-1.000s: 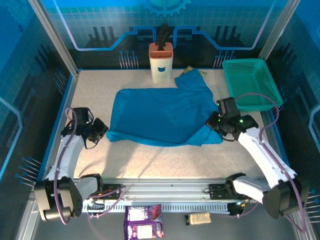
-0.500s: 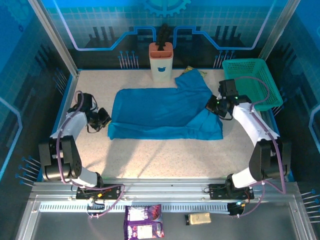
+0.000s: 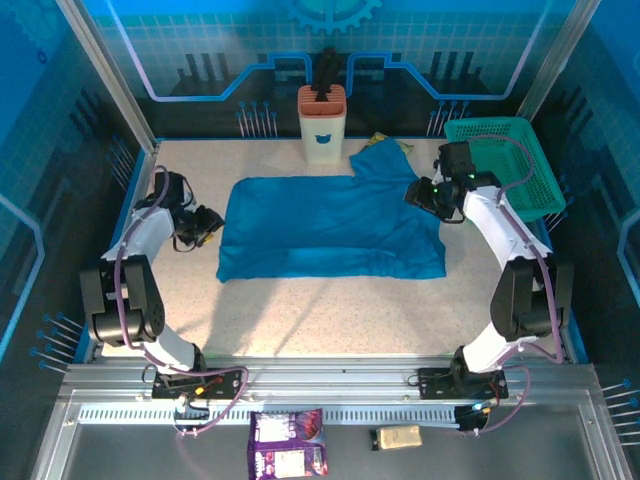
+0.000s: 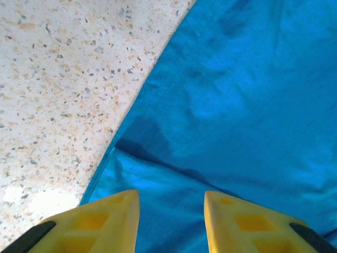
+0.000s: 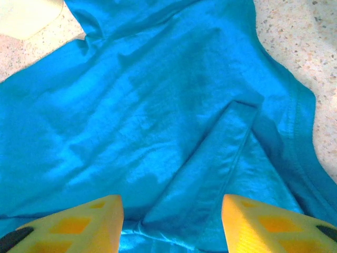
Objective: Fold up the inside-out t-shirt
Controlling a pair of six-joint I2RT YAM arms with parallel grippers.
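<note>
The inside-out t-shirt [image 3: 330, 225] lies at the middle of the speckled table [image 3: 330, 310] as a wide band, its near edge apparently doubled over, though the layers are hard to count from above. One sleeve pokes out toward 1 o'clock, so the sideways folds look left to do. The left gripper [image 3: 205, 222], at 9 o'clock, and the right gripper [image 3: 418, 195], at 3 o'clock, both gape empty over the cloth's edges. A teal basket [image 3: 505, 165] sits at 2 o'clock and a cream holder [image 3: 322, 125] at 12, inside blue panelled walls.
</note>
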